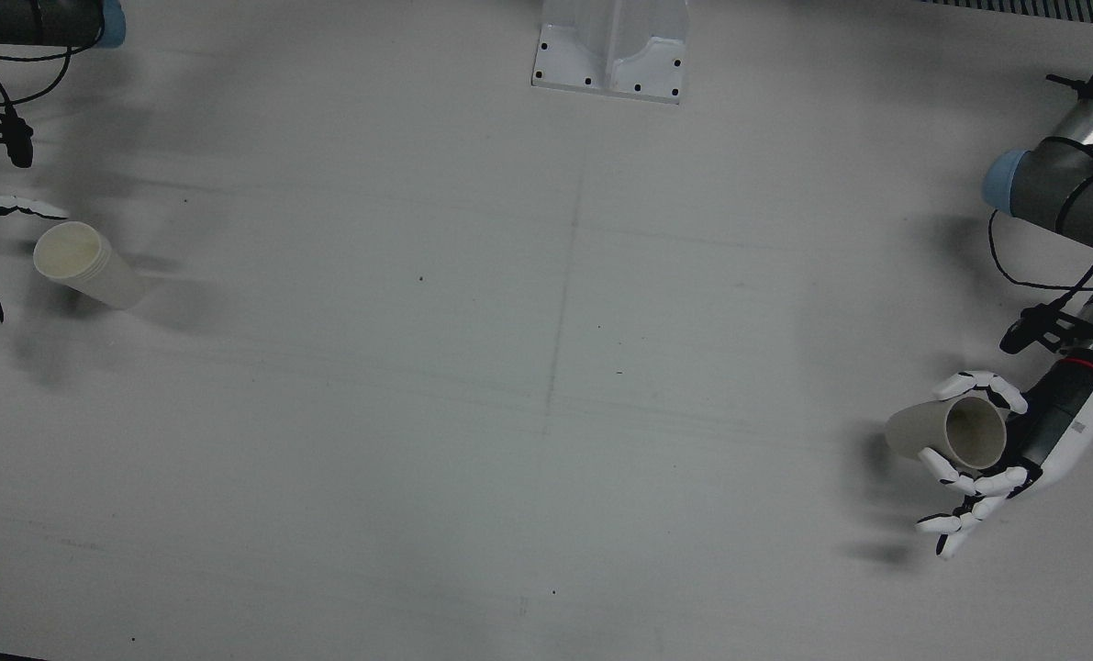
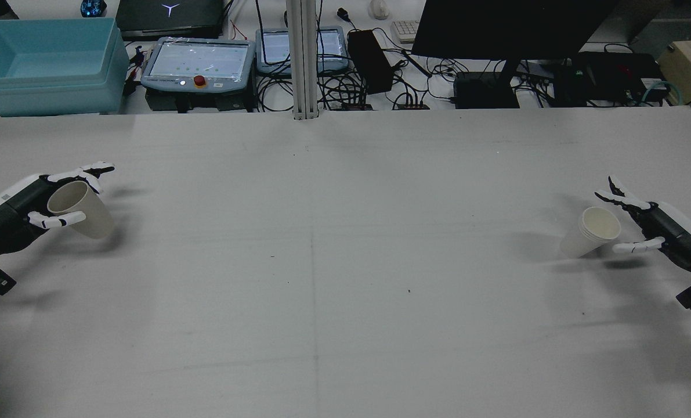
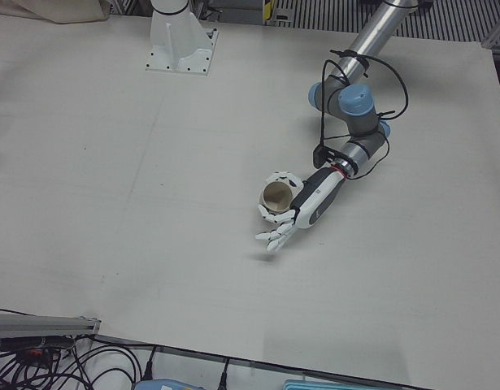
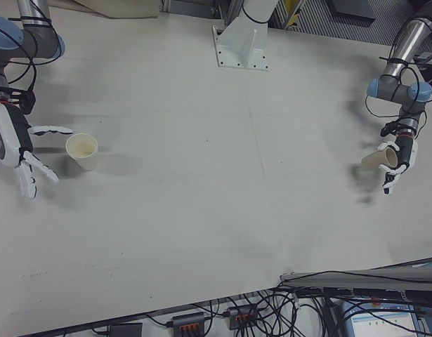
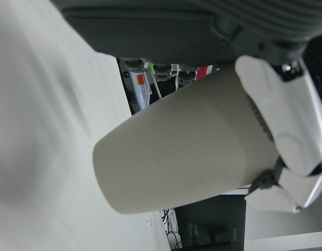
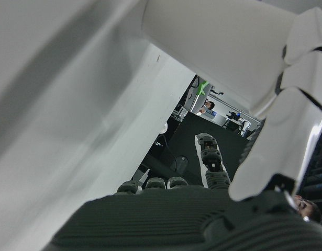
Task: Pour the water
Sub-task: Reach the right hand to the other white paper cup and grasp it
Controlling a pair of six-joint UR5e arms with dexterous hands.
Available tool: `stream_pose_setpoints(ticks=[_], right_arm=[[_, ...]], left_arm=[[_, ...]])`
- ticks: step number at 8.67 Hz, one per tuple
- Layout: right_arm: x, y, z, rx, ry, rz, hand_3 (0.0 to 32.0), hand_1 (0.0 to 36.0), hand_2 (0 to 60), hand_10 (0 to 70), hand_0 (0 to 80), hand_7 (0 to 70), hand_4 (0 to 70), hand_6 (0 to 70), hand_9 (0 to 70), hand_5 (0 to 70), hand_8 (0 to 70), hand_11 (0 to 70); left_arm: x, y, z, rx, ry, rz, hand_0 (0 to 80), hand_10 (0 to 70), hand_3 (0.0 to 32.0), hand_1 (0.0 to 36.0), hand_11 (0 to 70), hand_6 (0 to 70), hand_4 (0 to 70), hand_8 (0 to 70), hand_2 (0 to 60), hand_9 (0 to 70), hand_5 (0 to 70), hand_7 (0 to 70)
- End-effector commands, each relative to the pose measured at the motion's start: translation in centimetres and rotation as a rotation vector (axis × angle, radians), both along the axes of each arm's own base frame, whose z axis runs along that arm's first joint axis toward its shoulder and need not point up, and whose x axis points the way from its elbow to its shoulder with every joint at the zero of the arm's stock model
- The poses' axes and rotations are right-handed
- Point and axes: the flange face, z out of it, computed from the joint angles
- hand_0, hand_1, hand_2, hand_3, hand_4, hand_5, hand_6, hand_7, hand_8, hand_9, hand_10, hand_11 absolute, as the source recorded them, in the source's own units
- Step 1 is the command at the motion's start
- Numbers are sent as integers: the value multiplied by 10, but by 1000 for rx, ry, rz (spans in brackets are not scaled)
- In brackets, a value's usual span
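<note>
Paper cup (image 2: 83,209) sits gripped in the left hand (image 2: 17,212); the stacked cups (image 2: 592,231) stand well apart across the bench (image 2: 345,261), beside the open right hand (image 2: 658,229).

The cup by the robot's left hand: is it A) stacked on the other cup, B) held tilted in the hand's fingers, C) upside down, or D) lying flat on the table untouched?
B: the left hand wraps its fingers around the tilted cup, mouth toward the palm.
</note>
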Motion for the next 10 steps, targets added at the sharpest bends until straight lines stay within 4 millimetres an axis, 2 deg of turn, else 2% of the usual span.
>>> stream_pose_setpoints(ticks=[1, 2, 3, 4, 5, 6, 7, 8, 9, 10], right_arm=[[-52, -6, -15, 44, 39, -70, 0, 152, 137, 0, 465, 0, 42, 4, 0, 0, 0, 0], [-66, -5, -27, 68, 38, -90, 0, 163, 150, 0, 471, 0, 60, 10, 0, 0, 0, 0], [-78, -7, -43, 100, 36, -98, 0, 193, 227, 9, 489, 86, 175, 71, 5, 128, 4, 25], [-87, -5, -48, 99, 21, -85, 0, 220, 337, 159, 520, 352, 309, 214, 134, 545, 79, 247], [-94, -2, -49, 89, 4, -65, 0, 230, 436, 381, 534, 543, 335, 341, 465, 700, 319, 550], [-100, 1, -50, 84, -3, -62, 0, 268, 600, 572, 541, 682, 328, 450, 700, 700, 505, 700], [-104, 0, -57, 83, -37, -48, 0, 281, 600, 608, 544, 700, 327, 472, 700, 700, 530, 700], [-100, -5, -89, 100, -104, -11, 0, 268, 600, 591, 539, 700, 364, 487, 700, 700, 533, 700], [-76, -10, -155, 107, -162, 54, 0, 265, 600, 608, 536, 700, 458, 540, 700, 700, 579, 700], [-47, -22, -215, 54, -181, 99, 0, 266, 600, 640, 533, 700, 479, 559, 700, 700, 595, 700]], left_arm=[[-5, 1, 3, -25, 24, -26, 397, 3, 0, 360, 18, 81, 391, 25, 600, 52, 700, 210], [-5, 1, 3, -28, 28, -28, 396, 3, 0, 360, 18, 81, 390, 24, 600, 51, 700, 210], [-4, 2, 3, -28, 27, -28, 394, 3, 0, 360, 18, 80, 387, 24, 600, 50, 700, 206], [-4, 1, 2, -27, 29, -27, 397, 2, 0, 360, 17, 79, 384, 24, 600, 49, 700, 204], [-6, 1, -1, -23, 34, -28, 405, 1, 0, 360, 15, 79, 383, 23, 600, 48, 700, 204], [-6, 2, -7, -23, 34, -28, 406, 1, 0, 360, 16, 79, 382, 23, 600, 48, 700, 203], [-8, 4, -11, -31, 22, -25, 406, 0, 0, 360, 13, 80, 383, 24, 600, 49, 700, 205], [-7, 6, -29, -32, 15, -19, 404, 0, 0, 360, 15, 82, 385, 26, 600, 51, 700, 206], [-4, 6, -63, -24, 17, -12, 405, 1, 0, 360, 16, 91, 394, 30, 600, 58, 700, 216], [1, 3, -104, -22, 16, -3, 419, 4, 0, 360, 22, 100, 411, 37, 600, 64, 700, 227]])
